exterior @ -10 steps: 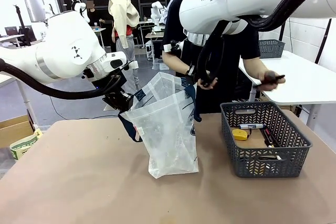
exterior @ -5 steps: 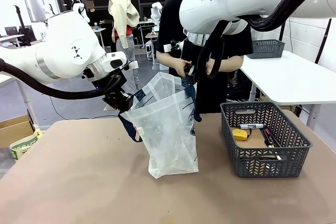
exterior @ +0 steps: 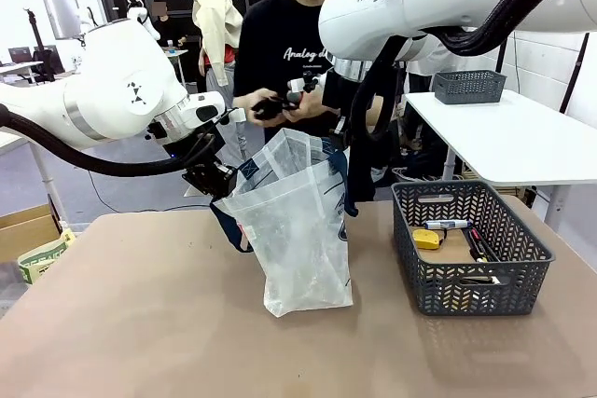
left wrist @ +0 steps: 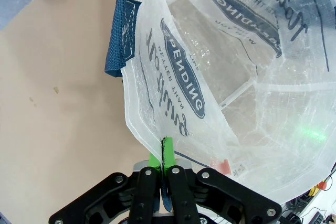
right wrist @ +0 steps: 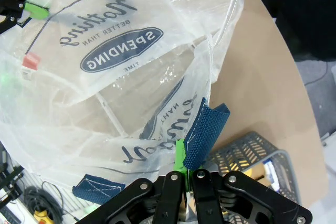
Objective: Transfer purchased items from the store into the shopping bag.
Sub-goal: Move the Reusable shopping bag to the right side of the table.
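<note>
Pinches the rim of the shopping bag (exterior: pixel 297 230) at nine o'clock of its mouth with the left gripper (left wrist: pixel 162 153), green pads clenched flat on the translucent plastic, near a navy strap handle (left wrist: pixel 119 35). Reaches in low from the left, wrist angled down toward the table (exterior: pixel 131 323). Beyond the bag at twelve o'clock: a person's hands (exterior: pixel 280 107) around a dark item, too small to name.

Grips the opposite rim at three o'clock with the right gripper (right wrist: pixel 185 157), clamped shut on plastic and strap together, forearm hanging down from above. Probably done to hold the mouth wide and upright for loading.

Farther toward three o'clock, near the bag on the table: the store (exterior: pixel 471 294), with purchased items (exterior: pixel 427 239) inside, one yellow, others dark.
</note>
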You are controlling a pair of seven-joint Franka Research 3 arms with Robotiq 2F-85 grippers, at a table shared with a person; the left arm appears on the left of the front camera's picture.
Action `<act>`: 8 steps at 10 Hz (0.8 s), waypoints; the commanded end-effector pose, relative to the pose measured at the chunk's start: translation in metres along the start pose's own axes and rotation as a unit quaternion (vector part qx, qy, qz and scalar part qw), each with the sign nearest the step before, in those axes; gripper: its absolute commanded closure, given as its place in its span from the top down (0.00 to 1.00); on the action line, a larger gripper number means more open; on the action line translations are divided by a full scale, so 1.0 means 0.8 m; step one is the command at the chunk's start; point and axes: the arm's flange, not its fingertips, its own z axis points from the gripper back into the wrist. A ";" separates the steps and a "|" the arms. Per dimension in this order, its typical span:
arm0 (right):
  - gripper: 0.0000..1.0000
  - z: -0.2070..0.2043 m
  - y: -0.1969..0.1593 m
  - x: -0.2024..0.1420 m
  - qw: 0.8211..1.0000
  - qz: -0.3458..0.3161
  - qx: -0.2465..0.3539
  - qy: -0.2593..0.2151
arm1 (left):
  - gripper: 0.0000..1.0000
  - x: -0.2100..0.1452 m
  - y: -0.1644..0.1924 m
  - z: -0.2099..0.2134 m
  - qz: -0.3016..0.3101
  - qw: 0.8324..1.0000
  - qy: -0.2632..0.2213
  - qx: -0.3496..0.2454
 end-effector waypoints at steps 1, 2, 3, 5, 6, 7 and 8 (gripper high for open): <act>0.00 -0.001 0.000 0.001 1.000 -0.001 0.001 0.001 | 0.00 -0.002 0.001 -0.002 0.001 1.000 0.001 0.001; 0.00 -0.001 0.000 0.001 1.000 -0.001 0.001 0.001 | 0.00 -0.002 0.001 -0.002 0.001 1.000 0.001 0.001; 0.00 -0.001 0.000 0.001 1.000 -0.001 0.001 0.001 | 0.00 -0.002 0.001 -0.002 0.001 1.000 0.001 0.001; 0.00 -0.001 0.000 0.001 1.000 -0.001 0.001 0.001 | 0.00 -0.002 0.001 -0.002 0.001 1.000 0.001 0.001; 0.00 -0.001 0.000 0.001 1.000 -0.001 0.001 0.001 | 0.00 -0.002 0.001 -0.002 0.001 1.000 0.001 0.001; 0.00 -0.001 0.000 0.001 1.000 -0.001 0.001 0.001 | 0.00 -0.002 0.001 -0.002 0.001 1.000 0.001 0.001; 0.00 -0.001 0.000 0.001 1.000 -0.001 0.001 0.001 | 0.00 -0.002 0.001 -0.002 0.001 1.000 0.001 0.001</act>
